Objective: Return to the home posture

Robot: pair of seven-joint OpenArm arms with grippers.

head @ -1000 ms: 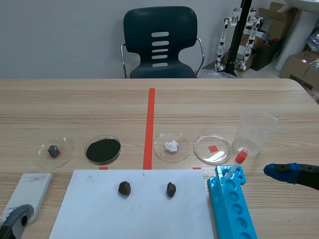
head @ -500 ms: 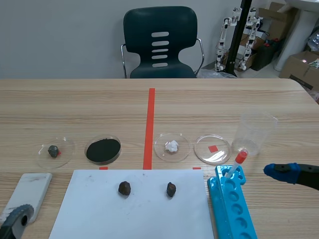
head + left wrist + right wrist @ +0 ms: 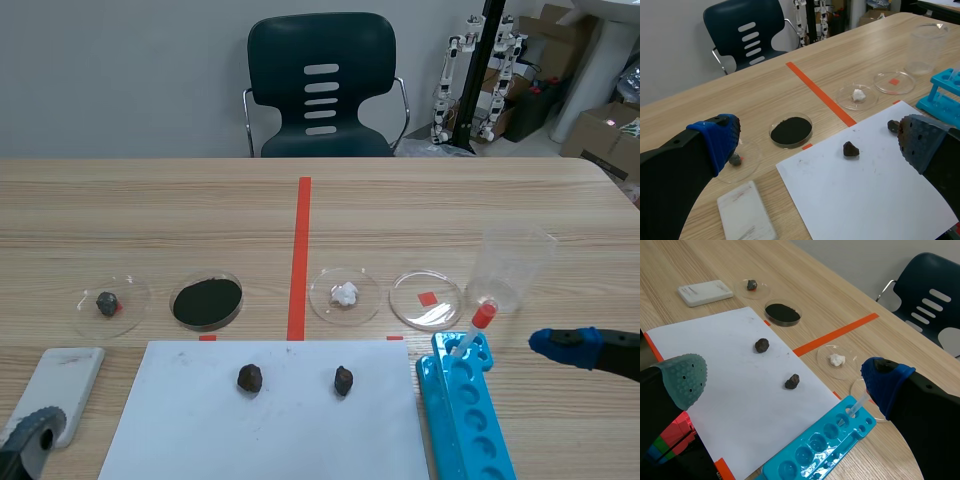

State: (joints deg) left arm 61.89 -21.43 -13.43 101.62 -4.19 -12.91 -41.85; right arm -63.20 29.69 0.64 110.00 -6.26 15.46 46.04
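Left fingers [image 3: 715, 142]: wide apart, nothing between them.
Right fingers [image 3: 682, 377]: wide apart, nothing between them.

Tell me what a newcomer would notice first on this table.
The white sheet nearest the robot, with two dark lumps on it, draws the eye first. To its right lies a bright blue rack with a red-capped dropper leaning in it. Beyond the sheet, a dish of black powder stands out.
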